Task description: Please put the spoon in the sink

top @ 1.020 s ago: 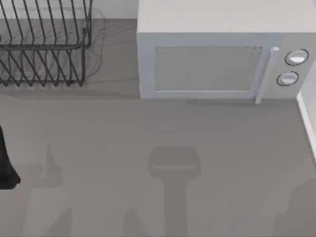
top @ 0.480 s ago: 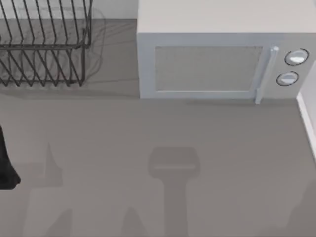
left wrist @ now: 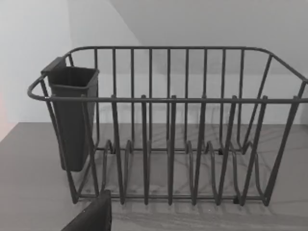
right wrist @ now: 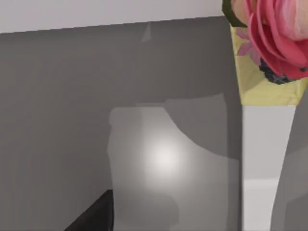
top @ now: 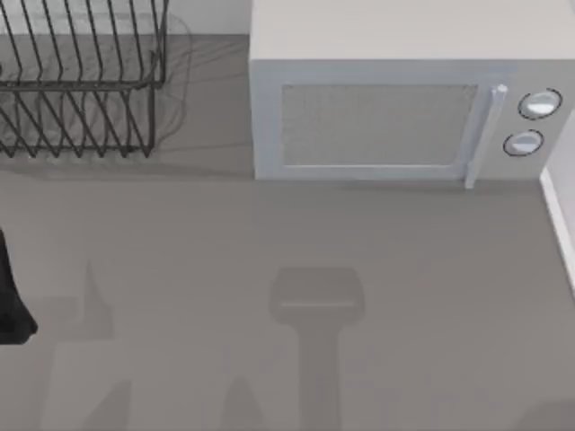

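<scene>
The spoon and the sink are out of view. My left arm [top: 11, 301] is a black shape at the table's left edge, level with the middle of the counter. A dark corner of the left gripper [left wrist: 91, 215] juts into the left wrist view, which faces the wire dish rack [left wrist: 168, 120] and the dark cutlery cup [left wrist: 72, 115] hung on its end. The right wrist view has a dark corner of my right gripper [right wrist: 91, 214] over the grey counter, beside a white vase [right wrist: 264, 159] with pink flowers [right wrist: 272, 33].
A white microwave [top: 395, 99] with its door shut stands at the back right of the counter [top: 296, 233]. The dish rack [top: 81, 81] is at the back left. A pale edge [top: 561, 220] runs along the right side.
The shadow at the top view's lower right has slid down and out toward the corner. The left arm has not moved.
</scene>
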{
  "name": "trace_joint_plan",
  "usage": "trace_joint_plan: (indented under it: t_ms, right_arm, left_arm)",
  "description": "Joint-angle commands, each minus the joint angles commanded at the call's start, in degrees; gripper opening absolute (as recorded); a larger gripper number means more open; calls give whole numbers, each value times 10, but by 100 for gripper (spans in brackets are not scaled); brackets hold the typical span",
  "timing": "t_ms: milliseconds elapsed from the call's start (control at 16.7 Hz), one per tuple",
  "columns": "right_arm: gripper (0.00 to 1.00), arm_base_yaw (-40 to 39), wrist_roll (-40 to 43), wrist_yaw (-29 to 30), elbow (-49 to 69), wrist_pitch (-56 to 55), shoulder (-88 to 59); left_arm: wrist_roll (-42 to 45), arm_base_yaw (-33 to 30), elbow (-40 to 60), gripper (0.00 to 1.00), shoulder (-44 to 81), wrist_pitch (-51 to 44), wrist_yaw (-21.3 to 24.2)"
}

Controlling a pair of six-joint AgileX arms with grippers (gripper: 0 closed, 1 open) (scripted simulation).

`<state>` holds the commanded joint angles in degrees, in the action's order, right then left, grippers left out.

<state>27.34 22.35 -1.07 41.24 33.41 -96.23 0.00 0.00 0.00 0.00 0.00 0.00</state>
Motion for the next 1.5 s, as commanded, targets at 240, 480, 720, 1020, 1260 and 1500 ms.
trace_joint_plan:
  t_ms: [240,480,720,1020,1260,1500]
  right_arm:
    - [100,0,0,0,-1,-2,-1]
    - [70,0,0,0,-1,-2,-1]
    - [40,0,0,0,-1,-2,-1]
    - [2,0,0,0,-1,-2,-1]
    - [0,0,0,0,-1,-2,-1]
    - [0,0,0,0,-1,-2,-1]
  left_arm:
    - [0,0,0,100,0,0,0]
    - [0,0,0,100,0,0,0]
    - [0,0,0,100,0,0,0]
    - [0,0,0,100,0,0,0]
    - [0,0,0,100,0,0,0]
    - [0,0,0,100,0,0,0]
